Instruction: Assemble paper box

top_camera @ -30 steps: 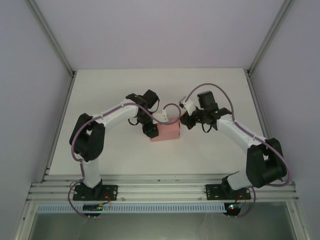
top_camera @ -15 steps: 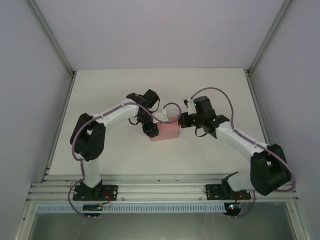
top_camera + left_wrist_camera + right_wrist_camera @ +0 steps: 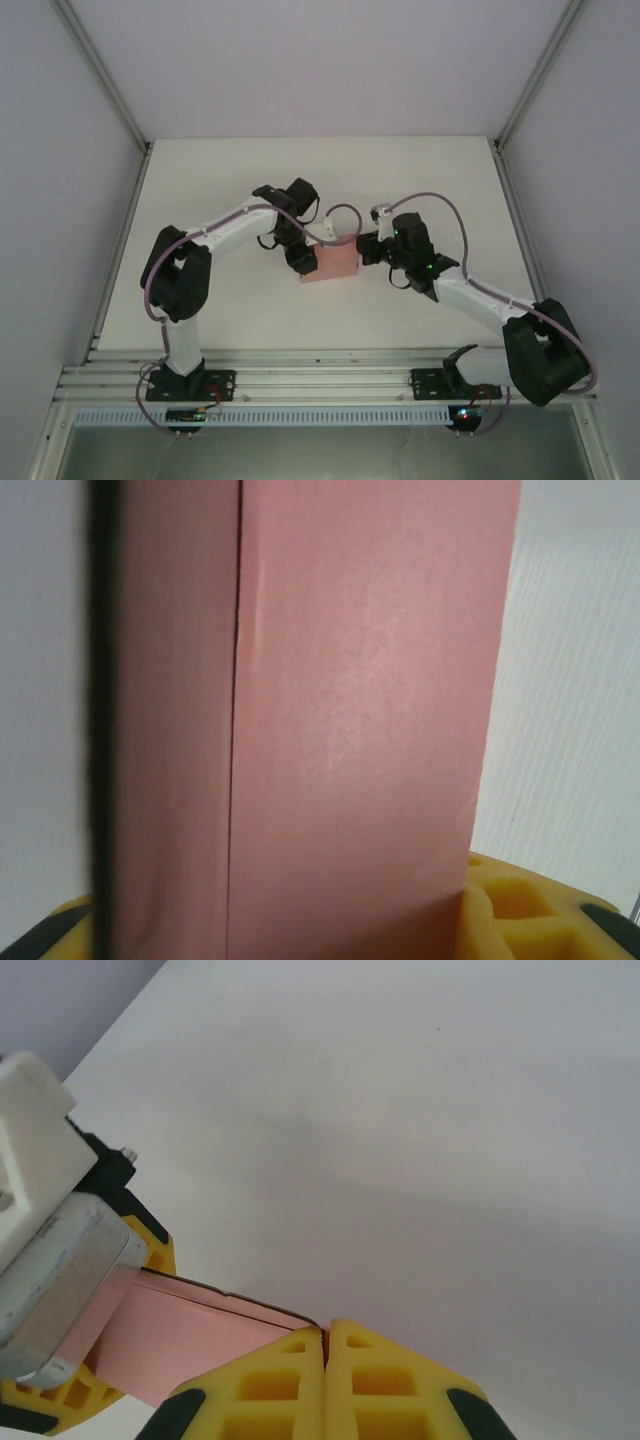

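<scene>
Finishing paper box at middle of table, mostly folded.
Clamping it in left gripper; poking right end with clenched right gripper, likely tucking flap.

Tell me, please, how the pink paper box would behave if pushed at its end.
The paper box looks like thin card with a visible seam, so it is probably light and may dent under a hard push. Held in the left gripper, it likely will not slide if the shut right gripper presses its edge.
</scene>
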You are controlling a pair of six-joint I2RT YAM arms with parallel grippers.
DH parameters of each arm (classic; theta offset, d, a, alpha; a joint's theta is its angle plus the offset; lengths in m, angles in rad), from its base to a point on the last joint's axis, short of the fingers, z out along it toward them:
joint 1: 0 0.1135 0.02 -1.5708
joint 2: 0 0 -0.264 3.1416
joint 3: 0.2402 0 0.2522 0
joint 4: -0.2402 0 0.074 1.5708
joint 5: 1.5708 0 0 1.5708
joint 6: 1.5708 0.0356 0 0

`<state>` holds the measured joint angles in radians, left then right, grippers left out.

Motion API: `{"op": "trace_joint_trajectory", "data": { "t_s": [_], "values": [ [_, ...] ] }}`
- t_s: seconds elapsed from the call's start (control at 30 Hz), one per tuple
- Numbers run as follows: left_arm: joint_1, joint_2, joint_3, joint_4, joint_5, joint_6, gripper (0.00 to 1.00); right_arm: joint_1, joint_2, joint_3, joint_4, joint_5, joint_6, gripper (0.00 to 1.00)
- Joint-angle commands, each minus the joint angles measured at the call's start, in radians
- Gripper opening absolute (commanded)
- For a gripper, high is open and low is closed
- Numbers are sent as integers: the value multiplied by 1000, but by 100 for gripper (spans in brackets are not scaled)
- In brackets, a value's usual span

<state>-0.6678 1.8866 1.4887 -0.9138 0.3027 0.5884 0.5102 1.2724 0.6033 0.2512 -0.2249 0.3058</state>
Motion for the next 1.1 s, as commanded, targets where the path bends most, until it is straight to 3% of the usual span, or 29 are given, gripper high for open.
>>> {"op": "trace_joint_trajectory", "data": {
  "t_s": [0.0,0.33,0.53,0.77,0.93,1.07],
  "values": [
    [-4,33,39,96,-14,-38,35,55,45,-112,-92,-25,-43,0],
    [-11,33,53,95,-16,-61,37,114,42,-241,10,58,54,0],
    [-32,49,68,87,-32,-56,37,133,14,-198,-32,64,241,0],
    [-42,43,49,91,-43,-47,36,132,-42,-41,-242,87,191,0],
    [-42,39,44,98,-40,-44,36,120,-22,-88,-215,61,147,0],
    [-41,37,45,102,-43,-47,36,120,-22,-175,-121,132,50,0]
  ]
}}
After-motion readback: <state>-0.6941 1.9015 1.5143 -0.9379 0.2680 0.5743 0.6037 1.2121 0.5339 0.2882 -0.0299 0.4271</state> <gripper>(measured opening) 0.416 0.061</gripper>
